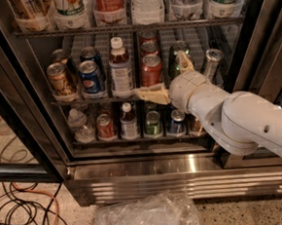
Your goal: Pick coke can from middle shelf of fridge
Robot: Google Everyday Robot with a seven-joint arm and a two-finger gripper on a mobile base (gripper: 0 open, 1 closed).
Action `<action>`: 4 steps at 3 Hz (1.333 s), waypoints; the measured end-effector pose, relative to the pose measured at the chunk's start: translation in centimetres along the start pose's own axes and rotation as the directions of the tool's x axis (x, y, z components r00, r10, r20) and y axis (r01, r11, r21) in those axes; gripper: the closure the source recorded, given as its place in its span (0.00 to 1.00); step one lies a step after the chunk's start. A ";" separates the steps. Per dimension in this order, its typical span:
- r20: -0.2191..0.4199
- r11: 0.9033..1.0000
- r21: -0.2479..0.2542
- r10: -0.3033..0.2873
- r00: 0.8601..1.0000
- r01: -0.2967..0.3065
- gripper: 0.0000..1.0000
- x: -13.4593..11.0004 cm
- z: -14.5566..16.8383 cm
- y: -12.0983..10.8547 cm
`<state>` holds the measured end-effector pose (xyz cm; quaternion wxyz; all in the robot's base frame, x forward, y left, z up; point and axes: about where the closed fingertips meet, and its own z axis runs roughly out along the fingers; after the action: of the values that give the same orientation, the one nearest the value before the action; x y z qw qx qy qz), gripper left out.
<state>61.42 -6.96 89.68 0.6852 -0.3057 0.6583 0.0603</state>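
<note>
So the coke can (151,70) is at the front of its lane on the middle shelf (96,100) of the fridge (146,173), with 2 more red cans lined up behind it. A bottle (120,67) stands just left of it, a green can (177,53) sits in the lane to the right, and the blue Pepsi can (89,76) is further left.

The hand (158,73) is right up at that lane, wide open and gripping nothing. 1 of the fingers (151,93) lies across the shelf's front edge just under the can; the other points up on the can's right side, in front of the green can.

My take on handling: if it's full it has some weight, but the wall is thin aluminium, so it should dent if squeezed hard. It's smooth too, and in a cooler probably a bit slick. I'd grab it around the middle of the body, across the width, not by the silver rim. The gaps to the neighbours look tight, so the bottle could get bumped.
</note>
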 end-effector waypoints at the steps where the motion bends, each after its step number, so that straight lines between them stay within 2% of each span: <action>1: 0.025 0.999 -0.012 -0.040 0.999 0.040 0.00 -1.0 0.4 0.7; 2: 0.029 0.998 -0.033 -0.051 0.998 0.052 0.14 -0.8 1.4 1.7; 3: 0.024 0.997 -0.052 -0.052 0.998 0.053 0.14 -0.4 2.3 2.5; 4: 0.011 0.997 -0.047 -0.061 0.998 0.062 0.00 0.3 3.1 2.7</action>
<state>62.84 -3.38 88.31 0.6824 -0.3416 0.6439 0.0561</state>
